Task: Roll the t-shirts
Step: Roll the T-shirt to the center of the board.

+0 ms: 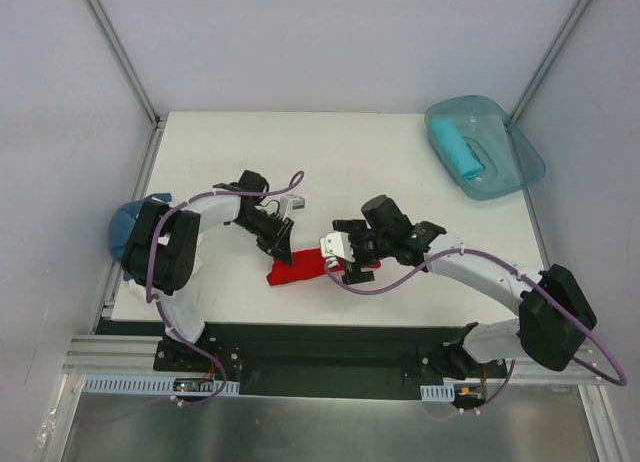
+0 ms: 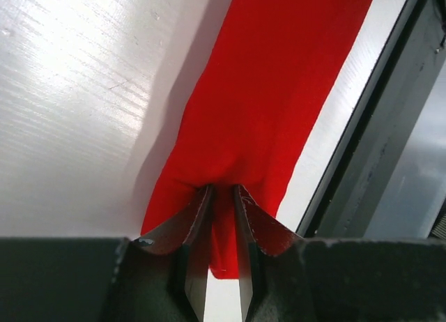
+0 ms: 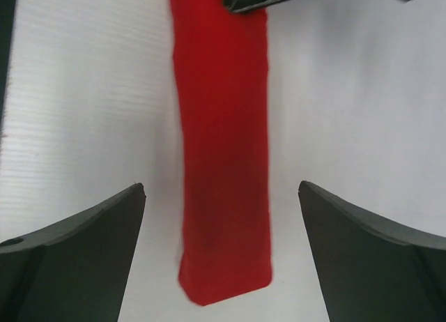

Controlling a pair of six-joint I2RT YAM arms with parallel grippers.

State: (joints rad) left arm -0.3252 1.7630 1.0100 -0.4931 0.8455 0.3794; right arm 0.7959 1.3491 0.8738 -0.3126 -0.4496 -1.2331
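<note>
Red shirt lay as a narrow strip near the table front, between both arms, seen from the top. Left wrist: left gripper pinched a fold at 1 end. Right wrist: right gripper straddled the other end, spread wide. Rolling looked about to begin; next, the right jaws likely needed to move toward the left gripper's end and close

Red t-shirt: folded into long narrow strip, flat on white bench near front edge; one end puckered, pinched in jaws of left gripper. Turquoise t-shirt: rolled bundle inside teal tub (far right corner). Denim blue t-shirt: bunched heap at left bench edge, partly hidden.
</note>
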